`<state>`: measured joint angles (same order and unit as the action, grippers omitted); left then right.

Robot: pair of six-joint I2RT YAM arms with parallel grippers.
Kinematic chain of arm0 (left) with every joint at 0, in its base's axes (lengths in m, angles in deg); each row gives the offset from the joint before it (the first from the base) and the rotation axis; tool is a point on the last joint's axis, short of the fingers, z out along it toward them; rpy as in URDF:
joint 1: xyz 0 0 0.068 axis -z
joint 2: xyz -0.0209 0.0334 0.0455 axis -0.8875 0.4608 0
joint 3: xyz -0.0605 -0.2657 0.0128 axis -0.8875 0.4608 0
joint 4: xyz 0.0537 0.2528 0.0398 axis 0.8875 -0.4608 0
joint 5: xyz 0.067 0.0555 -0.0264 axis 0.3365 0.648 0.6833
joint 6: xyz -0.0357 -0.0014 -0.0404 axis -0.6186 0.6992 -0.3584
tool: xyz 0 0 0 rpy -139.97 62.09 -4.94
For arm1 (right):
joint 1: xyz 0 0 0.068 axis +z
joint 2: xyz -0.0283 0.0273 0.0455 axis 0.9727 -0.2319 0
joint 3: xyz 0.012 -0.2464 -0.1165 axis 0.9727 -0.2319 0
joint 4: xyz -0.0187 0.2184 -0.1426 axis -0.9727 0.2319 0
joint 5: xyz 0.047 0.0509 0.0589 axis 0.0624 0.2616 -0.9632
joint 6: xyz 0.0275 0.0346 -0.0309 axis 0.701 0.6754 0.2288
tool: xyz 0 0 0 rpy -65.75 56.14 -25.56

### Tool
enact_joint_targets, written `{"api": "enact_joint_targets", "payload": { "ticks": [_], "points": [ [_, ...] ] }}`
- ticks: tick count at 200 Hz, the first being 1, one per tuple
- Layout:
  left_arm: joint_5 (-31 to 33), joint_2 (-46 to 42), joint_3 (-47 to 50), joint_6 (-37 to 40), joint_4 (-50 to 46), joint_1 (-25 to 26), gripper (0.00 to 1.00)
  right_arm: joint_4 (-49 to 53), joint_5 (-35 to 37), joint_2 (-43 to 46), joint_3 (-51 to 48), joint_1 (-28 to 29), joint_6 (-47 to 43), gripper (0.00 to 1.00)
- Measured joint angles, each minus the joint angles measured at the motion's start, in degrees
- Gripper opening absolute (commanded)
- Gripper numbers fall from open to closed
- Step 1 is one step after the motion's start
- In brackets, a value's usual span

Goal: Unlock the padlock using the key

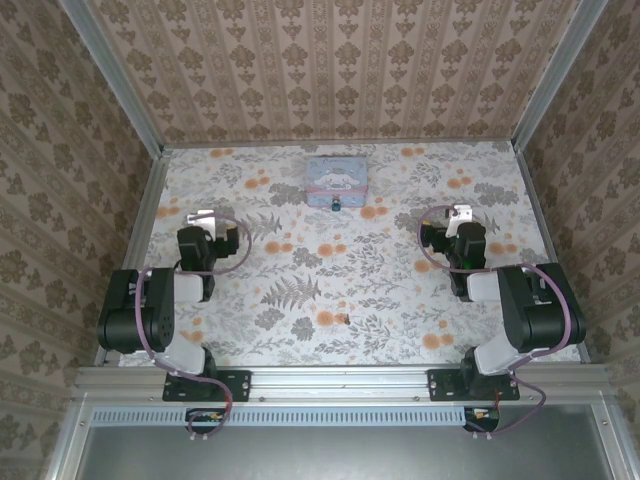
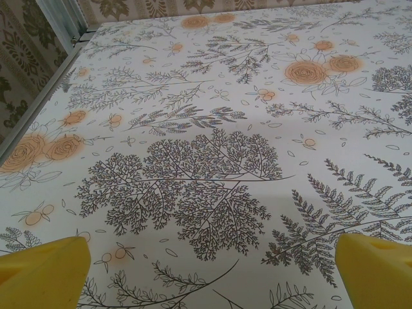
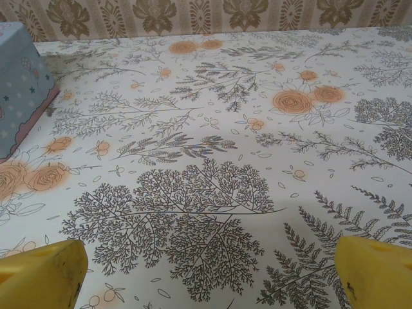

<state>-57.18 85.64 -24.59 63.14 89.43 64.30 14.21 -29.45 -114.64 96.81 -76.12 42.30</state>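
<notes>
Right now I am holding my left hand (image 2: 207, 273) and my right hand (image 3: 209, 273) spread wide above the floral tabletop (image 1: 300, 290). Seen from above, the padlock (image 1: 335, 204) is sitting upper centre, just below the tin (image 1: 338, 175); the key (image 1: 346, 320) is lying lower centre, well apart.

Two black-and-grey arms
The left arm (image 1: 135, 315) and right arm (image 1: 530, 305) have black joints, grey links, looping purplish cables (image 1: 425, 245), black base plates (image 1: 208, 384) and yellow fingertips (image 2: 42, 273).
</notes>
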Motion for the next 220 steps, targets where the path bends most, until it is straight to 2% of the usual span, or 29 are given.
{"api": "enact_joint_targets", "payload": {
  "ticks": [122, 148, 181, 220],
  "points": [
    [-0.04, -0.02, 0.0, 0.0, 0.0, 0.0, 1.0, -1.4, 1.86, 0.04, -0.61, -0.11, 0.66, 1.0],
    [0.2, -0.98, 0.04, 0.0, -0.39, 0.0, 1.0, -2.1, 4.09, 3.76, -3.89, -0.11, 1.14, 1.0],
    [1.29, -7.78, -0.44, -0.02, -4.98, 0.04, 1.0, 8.46, 6.36, 14.56, -1.27, -0.22, 3.8, 1.0],
    [1.29, -14.4, -7.32, -0.63, -17.7, 0.04, 1.0, 21.24, 4.2, 19.65, 5.95, -0.63, 11.45, 1.0]
  ]
}}
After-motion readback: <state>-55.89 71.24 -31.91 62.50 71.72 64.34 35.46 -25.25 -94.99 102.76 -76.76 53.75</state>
